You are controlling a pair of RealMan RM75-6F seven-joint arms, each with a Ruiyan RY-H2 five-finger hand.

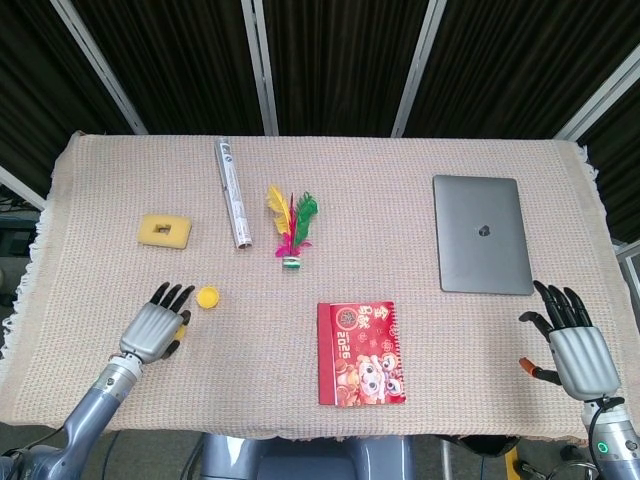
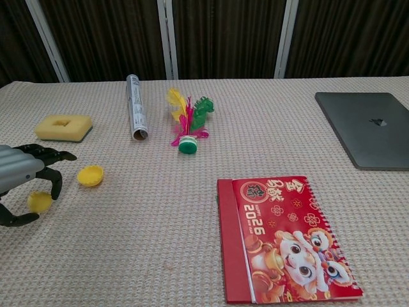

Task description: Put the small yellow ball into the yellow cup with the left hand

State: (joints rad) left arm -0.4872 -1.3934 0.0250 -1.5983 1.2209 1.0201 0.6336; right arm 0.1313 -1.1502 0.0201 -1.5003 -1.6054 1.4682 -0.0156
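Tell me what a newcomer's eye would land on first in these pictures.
The bright red 2026 calendar with cartoon figures lies flat at the near middle of the woven beige tablecloth. Behind it rests a feathered shuttlecock, yellow, pink and green. At the near left, the left hand is around the small yellow ball, with the low yellow cup just beside its fingers.

This is looking like a robot lab or test booth, though little beyond the table is showing: black curtains point(image 1: 330, 60) are hanging between bare metal frame posts point(image 1: 262, 65), and a woven cloth point(image 1: 400, 260) is covering the table with unrelated props.
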